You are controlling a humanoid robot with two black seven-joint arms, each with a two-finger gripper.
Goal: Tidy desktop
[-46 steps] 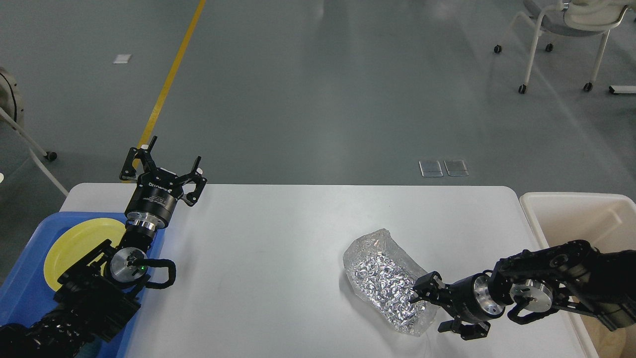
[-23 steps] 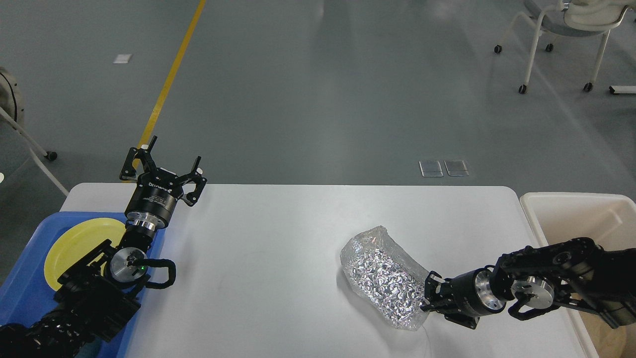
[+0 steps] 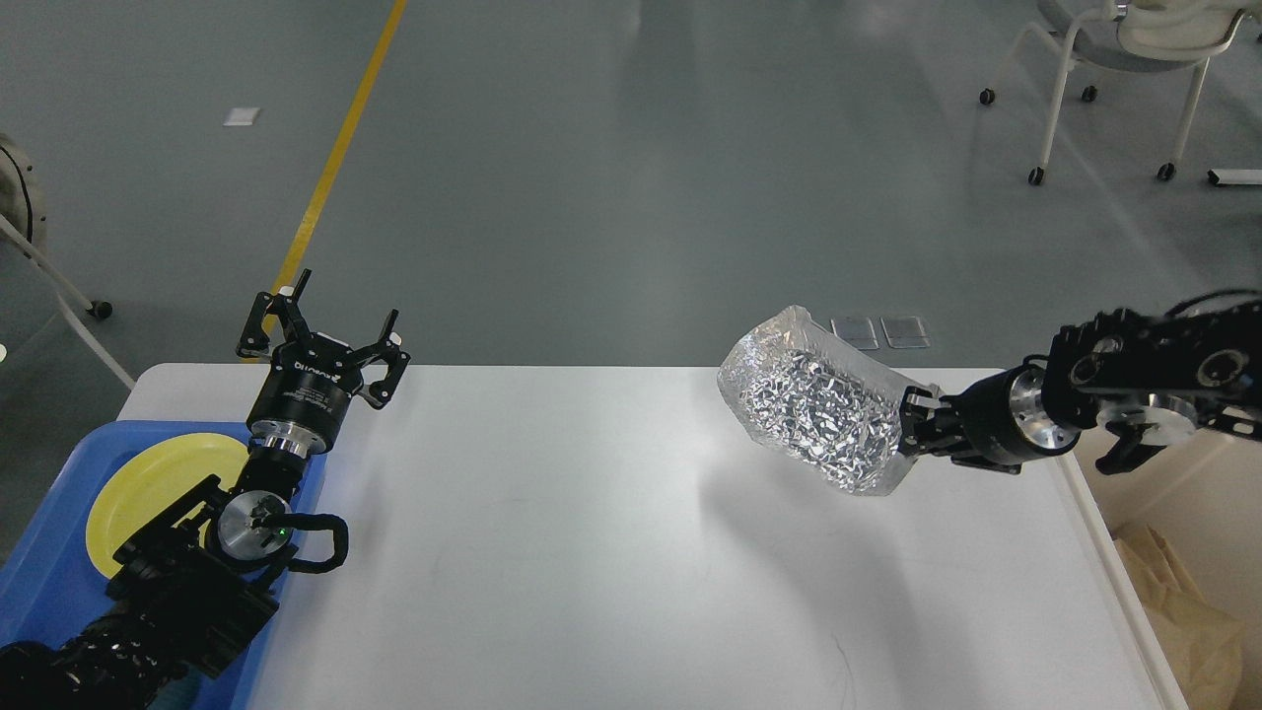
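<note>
The white desktop fills the lower middle of the head view. My right gripper is shut on the edge of a crinkled silver foil bag and holds it in the air above the desktop's far right part. The bag's shadow falls on the tabletop below it. My left gripper is open and empty, raised over the desktop's far left corner.
A blue tray with a yellow plate sits at the left edge under my left arm. A cream-white bin with brown paper inside stands off the right edge. A wheeled chair stands far back right.
My right gripper closed on the foil bag and lifted it off the desktop, moving up and to the right toward the bin. The left arm has not moved.
</note>
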